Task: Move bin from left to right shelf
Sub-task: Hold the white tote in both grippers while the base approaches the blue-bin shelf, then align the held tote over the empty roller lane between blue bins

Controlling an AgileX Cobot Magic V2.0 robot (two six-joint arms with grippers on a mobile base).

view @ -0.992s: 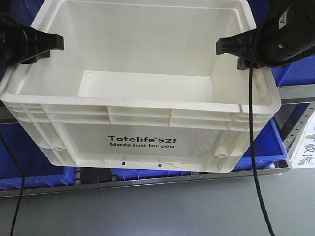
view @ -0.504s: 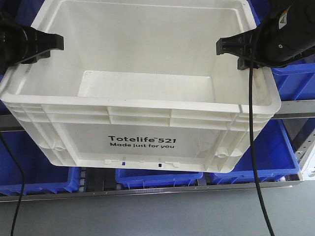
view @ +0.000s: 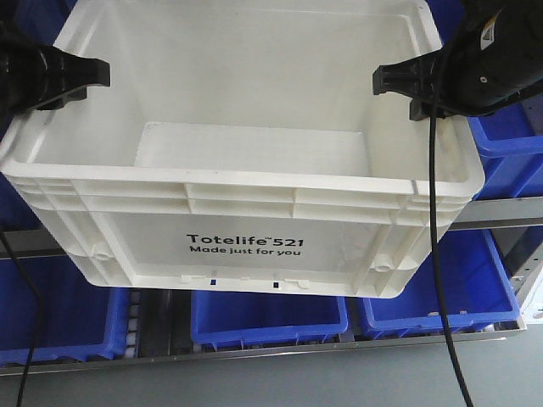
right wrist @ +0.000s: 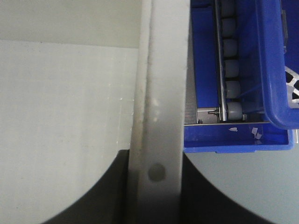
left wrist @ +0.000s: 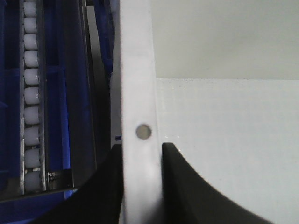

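Note:
The white bin [view: 246,212], printed "Totelife 521", fills the front view, empty, held in the air before the shelf. My left gripper [view: 85,80] is shut on the bin's left rim. In the left wrist view the rim [left wrist: 135,70] passes between the black fingers [left wrist: 105,186] of that gripper [left wrist: 142,154]. My right gripper [view: 394,85] is shut on the right rim. The right wrist view shows that rim [right wrist: 163,70] pinched in the right gripper [right wrist: 154,161].
Behind the bin runs a grey shelf rail [view: 501,212], with smaller blue bins [view: 267,318] [view: 441,292] on the level below and one [view: 509,127] above. Roller tracks [left wrist: 32,93] [right wrist: 231,70] lie under each side. A blue bin's wall [right wrist: 275,70] stands close on the right. Black cables [view: 441,297] hang from both arms.
The bin and both grippers keep their place in the view, while the shelf rail and blue bins behind have slid downward. More of the lower blue bins shows now.

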